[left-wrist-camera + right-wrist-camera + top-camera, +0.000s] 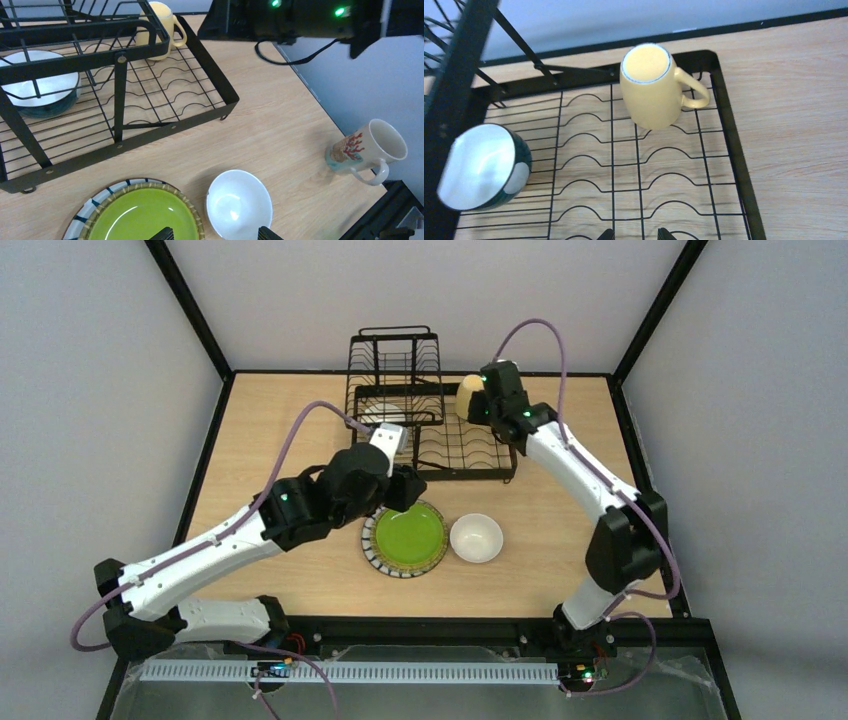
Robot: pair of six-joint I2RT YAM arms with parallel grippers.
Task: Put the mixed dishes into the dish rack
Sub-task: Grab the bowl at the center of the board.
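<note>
Just ahead of the right pincer, the yellow mug stands upside down in a corner of the rack's flat tray, clear of the fingers. Those jaws are apart with nothing between them, so I'd call that mug delivered. Off to the pincer's left, the blue bowl sits on the same tray, under the raised tier. That makes two of six loaded, by my count.

Left on the table are a stack of two plates and the white bowl, both right below the left pincer and close beside each other. The cream mug is well off to that pincer's right, near the table edge. The left pincer gapes wide and empty.

Its arm reaches diagonally from its base to the table's middle, wrist bent down over the plates' far rim. The right arm stretches forward, elbow raised, wrist hanging over the rack's right side and looking down.
</note>
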